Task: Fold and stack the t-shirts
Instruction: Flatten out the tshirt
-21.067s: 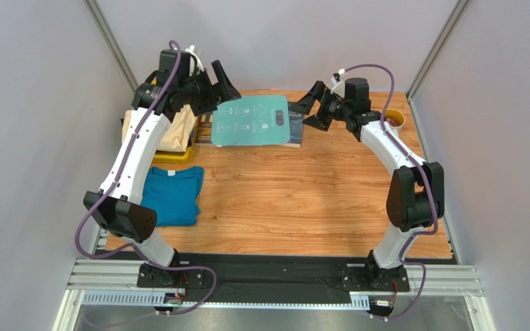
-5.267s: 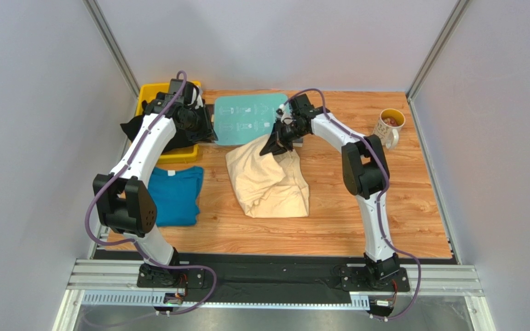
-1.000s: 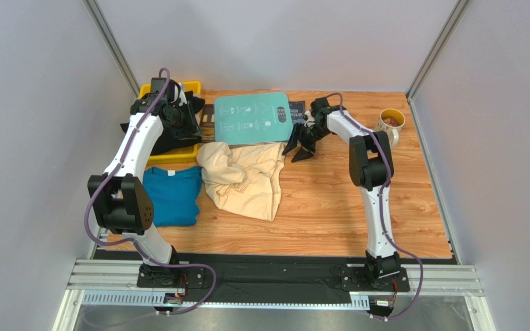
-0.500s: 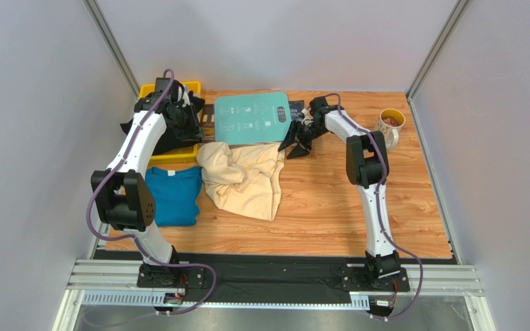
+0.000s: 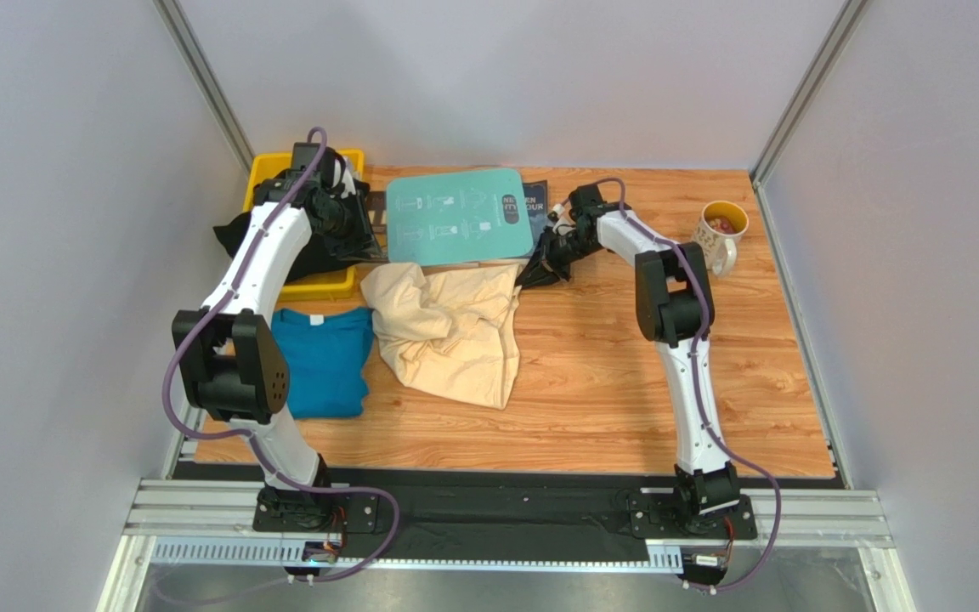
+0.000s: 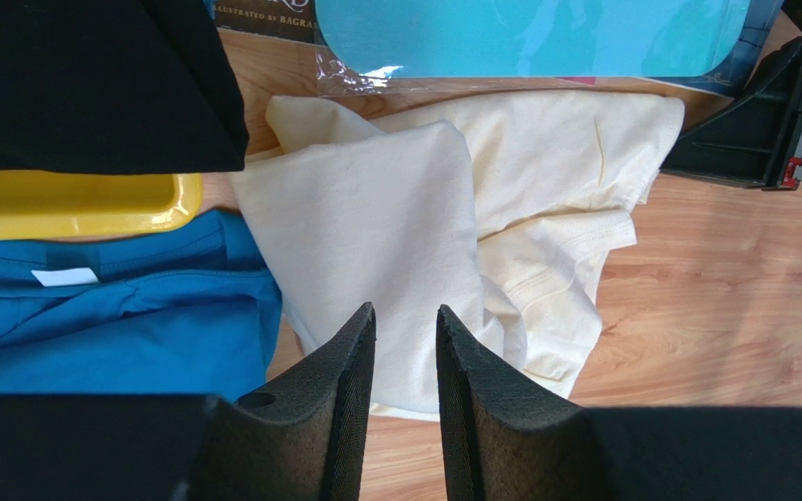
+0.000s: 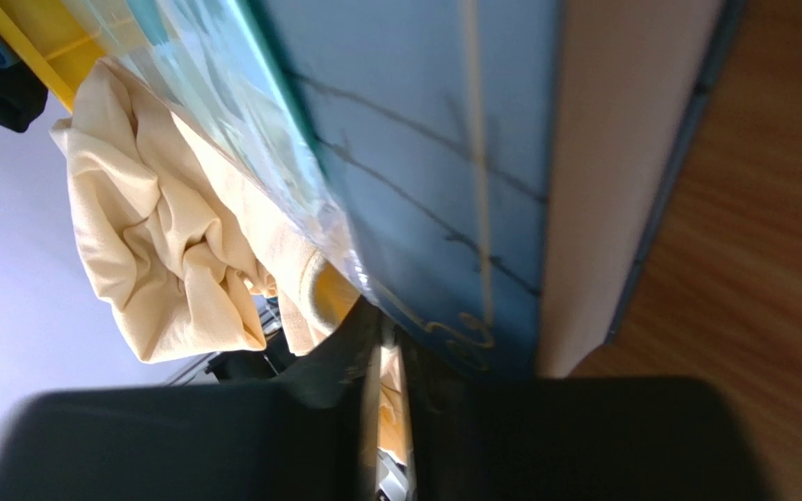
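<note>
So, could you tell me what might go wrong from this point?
The right gripper looks closed on a corner of the cream t-shirt, right at the edge of the teal board; a pull could drag the board along. The cream t-shirt is crumpled and touches the folded blue t-shirt, so spreading it may disturb that fold. The mug stands close to the right arm and could be knocked.
</note>
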Robot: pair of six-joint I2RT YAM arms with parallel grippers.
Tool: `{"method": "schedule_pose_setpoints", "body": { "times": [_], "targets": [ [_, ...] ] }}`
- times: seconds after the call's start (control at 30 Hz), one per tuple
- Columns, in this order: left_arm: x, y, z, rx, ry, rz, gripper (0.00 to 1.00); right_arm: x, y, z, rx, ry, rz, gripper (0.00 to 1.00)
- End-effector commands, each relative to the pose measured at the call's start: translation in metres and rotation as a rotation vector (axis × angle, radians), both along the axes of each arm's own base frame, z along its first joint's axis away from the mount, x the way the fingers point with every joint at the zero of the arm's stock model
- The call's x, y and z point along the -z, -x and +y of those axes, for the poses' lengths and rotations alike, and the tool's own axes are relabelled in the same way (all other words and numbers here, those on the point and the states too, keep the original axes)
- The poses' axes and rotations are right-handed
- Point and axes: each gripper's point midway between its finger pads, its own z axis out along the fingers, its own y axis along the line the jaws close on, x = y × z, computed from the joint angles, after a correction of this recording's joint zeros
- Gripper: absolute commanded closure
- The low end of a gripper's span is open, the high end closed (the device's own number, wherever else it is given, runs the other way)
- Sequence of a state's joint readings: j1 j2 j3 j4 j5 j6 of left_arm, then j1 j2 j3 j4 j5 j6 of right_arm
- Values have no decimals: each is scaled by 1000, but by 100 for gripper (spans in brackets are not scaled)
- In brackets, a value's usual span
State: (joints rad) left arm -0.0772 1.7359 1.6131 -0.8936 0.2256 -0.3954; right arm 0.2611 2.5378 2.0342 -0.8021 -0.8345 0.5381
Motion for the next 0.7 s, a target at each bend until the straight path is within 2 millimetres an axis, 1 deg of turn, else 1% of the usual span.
{"method": "schedule_pose_setpoints", "body": {
  "times": [0.0, 0.03, 0.07, 0.1, 0.13, 0.17, 0.2, 0.27, 0.3, 0.33, 0.4, 0.43, 0.47, 0.5, 0.53, 0.6, 0.63, 0.67],
  "targets": [
    [-10, -9, -3, 6, 3, -30, 66, 31, 8, 13, -20, 41, -23, 100],
    [-11, -10, -3, 6, 7, -33, 66, 32, 13, 13, -21, 37, -11, 100],
    [-11, -11, -3, 5, 7, -32, 66, 28, 16, 12, -20, 32, -6, 100],
    [-12, -11, -3, 5, 8, -35, 66, 14, 16, 12, -20, 24, -26, 100],
    [-12, -11, -4, 7, 8, -34, 66, 6, 21, 10, -24, 26, -30, 100],
    [-12, -12, -4, 8, 7, -39, 66, 6, 32, 7, -29, 39, -14, 100],
    [-12, -12, -4, 6, 8, -37, 66, -14, 34, 3, -37, 49, -68, 100],
    [-11, -12, -4, 9, 8, -39, 66, -20, 49, -9, -46, 95, -53, 100],
    [-11, -13, -5, 9, 10, -40, 66, -24, 52, -15, -59, 130, -77, 100],
    [-12, -13, -5, 10, 11, -43, 66, -37, 59, -21, -61, 144, -69, 100],
    [-10, -15, -6, 12, 19, -42, 66, -47, 63, -31, -52, 161, -72, 100],
    [-11, -17, -7, 14, 22, -46, 66, -61, 64, -35, -47, 163, -93, 100],
    [-13, -18, -8, 15, 27, -50, 66, -67, 63, -41, -38, 170, -102, 100],
    [-11, -19, -9, 15, 30, -46, 66, -78, 56, -44, -29, 182, -134, 100],
    [-12, -21, -9, 15, 35, -50, 66, -89, 58, -46, -36, 193, -152, 100],
    [-13, -22, -11, 19, 41, -52, 66, -103, 48, -54, -28, 230, -193, 100],
    [-13, -23, -12, 21, 43, -55, 66, -122, 44, -55, -29, 236, -217, 100],
    [-14, -23, -13, 22, 45, -56, 66, -130, 38, -58, -27, 244, -237, 100]
  ]
}}
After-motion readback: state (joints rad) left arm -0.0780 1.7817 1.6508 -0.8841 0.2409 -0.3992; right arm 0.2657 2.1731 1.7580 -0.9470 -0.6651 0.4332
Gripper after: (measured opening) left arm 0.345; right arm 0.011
